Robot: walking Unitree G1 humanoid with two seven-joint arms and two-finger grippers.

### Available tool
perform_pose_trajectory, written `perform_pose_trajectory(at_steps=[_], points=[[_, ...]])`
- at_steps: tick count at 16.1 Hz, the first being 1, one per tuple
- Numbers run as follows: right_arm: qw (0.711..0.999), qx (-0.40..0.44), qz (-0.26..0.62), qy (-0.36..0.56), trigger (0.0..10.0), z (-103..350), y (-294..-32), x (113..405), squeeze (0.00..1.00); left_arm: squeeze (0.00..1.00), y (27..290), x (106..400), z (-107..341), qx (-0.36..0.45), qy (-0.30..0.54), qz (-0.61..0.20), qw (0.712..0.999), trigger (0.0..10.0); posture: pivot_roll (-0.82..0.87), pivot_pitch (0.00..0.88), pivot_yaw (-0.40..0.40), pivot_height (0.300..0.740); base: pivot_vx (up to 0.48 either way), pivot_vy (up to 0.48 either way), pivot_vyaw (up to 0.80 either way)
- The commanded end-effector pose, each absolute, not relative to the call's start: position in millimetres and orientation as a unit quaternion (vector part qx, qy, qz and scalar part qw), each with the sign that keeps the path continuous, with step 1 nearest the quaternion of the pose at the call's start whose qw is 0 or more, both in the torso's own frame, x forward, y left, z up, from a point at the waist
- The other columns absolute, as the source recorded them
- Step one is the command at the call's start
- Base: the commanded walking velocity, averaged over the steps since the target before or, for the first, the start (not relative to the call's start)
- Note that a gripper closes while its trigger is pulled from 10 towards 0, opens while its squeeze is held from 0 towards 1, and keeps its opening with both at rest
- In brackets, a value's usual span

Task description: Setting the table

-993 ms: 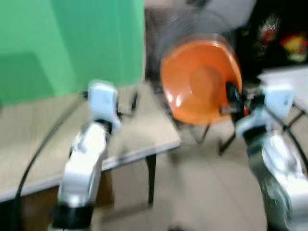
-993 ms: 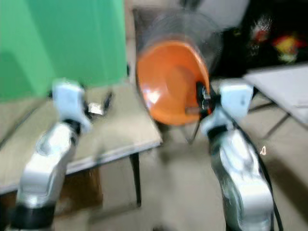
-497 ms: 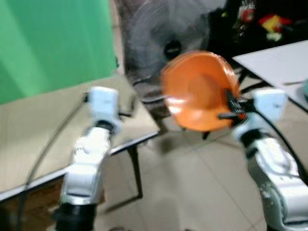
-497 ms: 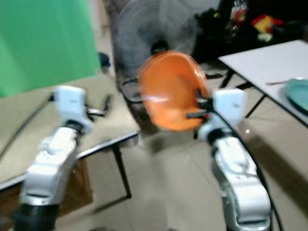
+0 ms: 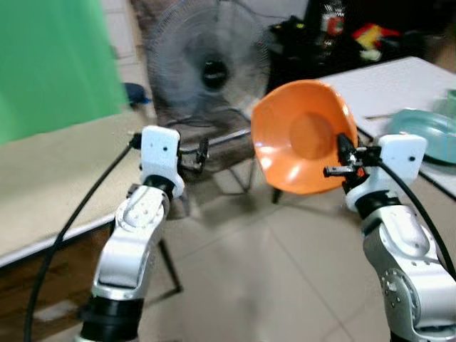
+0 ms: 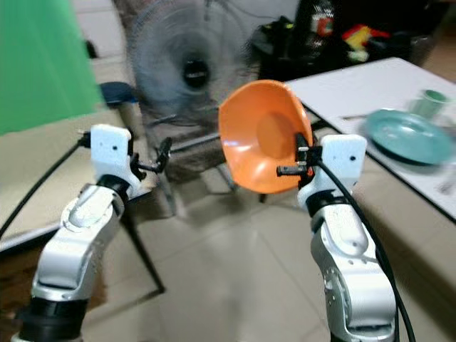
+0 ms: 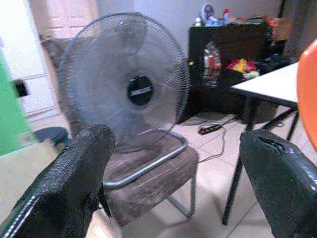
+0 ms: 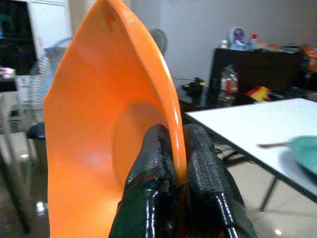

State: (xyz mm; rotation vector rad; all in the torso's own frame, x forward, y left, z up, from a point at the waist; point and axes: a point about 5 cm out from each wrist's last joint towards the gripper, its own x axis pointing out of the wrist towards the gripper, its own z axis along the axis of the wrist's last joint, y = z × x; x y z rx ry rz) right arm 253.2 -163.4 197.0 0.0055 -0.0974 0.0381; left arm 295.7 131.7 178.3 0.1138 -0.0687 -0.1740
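From the head, your right gripper [image 6: 298,160] pinches the orange bowl [image 6: 260,142] by its rim, held on edge beside the white table [image 6: 356,89]. At the right wrist, fingers [image 8: 153,163] straddle that rim: light, stiff, probably slick plastic, so keep the rim hold. Your left gripper [image 7: 173,183] gapes empty.

Likely home room: pedestal fan [image 5: 205,71], white dining table [image 6: 356,89], cluttered dark cabinet [image 7: 233,59].
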Motion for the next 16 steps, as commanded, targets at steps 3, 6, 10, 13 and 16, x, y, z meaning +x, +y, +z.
perform_pose_trajectory(at_steps=[3,6,10,13,16], points=[[0.998,0.003,0.015,-0.068,10.0,204.4,-164.7,251.8,0.00,0.00,132.4,298.5,179.5,0.061,-0.035,-0.088,0.994,10.0,0.00,0.000,-0.012,0.740,0.000,-0.453,-0.58],[0.998,0.003,0.009,-0.069,10.0,204.2,-166.1,251.0,0.00,0.00,130.4,300.6,179.8,0.064,-0.035,-0.095,0.993,10.0,-0.01,0.000,-0.003,0.740,0.000,-0.453,-0.58],[0.997,0.003,0.001,-0.071,10.0,204.6,-167.9,249.7,0.00,0.00,128.3,302.6,179.7,0.066,-0.038,-0.102,0.992,10.0,-0.02,0.000,0.009,0.740,0.000,-0.453,-0.58],[0.997,0.003,0.001,-0.075,10.0,206.4,-166.8,249.2,0.00,0.00,128.7,305.0,181.5,0.070,-0.042,-0.104,0.991,10.0,-0.02,0.000,0.012,0.740,0.000,-0.453,-0.58],[0.997,0.004,-0.001,-0.078,10.0,207.2,-165.9,248.1,0.00,0.00,130.5,306.8,182.5,0.074,-0.044,-0.105,0.991,10.0,-0.03,0.000,0.018,0.740,0.000,-0.451,-0.58]])
